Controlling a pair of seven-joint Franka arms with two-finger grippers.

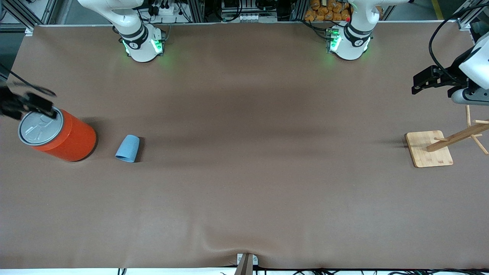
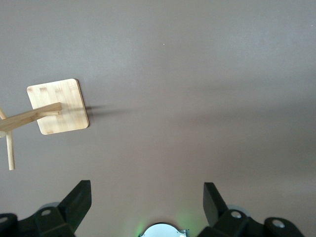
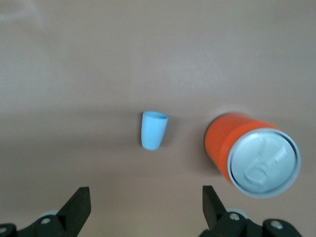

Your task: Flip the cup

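Observation:
The small light-blue cup (image 1: pixel 128 148) lies on its side on the brown table toward the right arm's end, beside the orange can. Its open mouth faces sideways and the darker inside shows. It also shows in the right wrist view (image 3: pixel 154 130). My right gripper (image 1: pixel 34 105) hangs in the air over the can's lid at the table's end; in its own view the right gripper (image 3: pixel 145 197) is open and empty. My left gripper (image 1: pixel 424 82) hangs over the left arm's end of the table; in its own view the left gripper (image 2: pixel 147 192) is open and empty.
A large orange can (image 1: pixel 63 137) with a grey pull-tab lid stands beside the cup, also in the right wrist view (image 3: pixel 247 148). A wooden peg rack on a square base (image 1: pixel 428 149) stands near the left gripper, also in the left wrist view (image 2: pixel 58 106).

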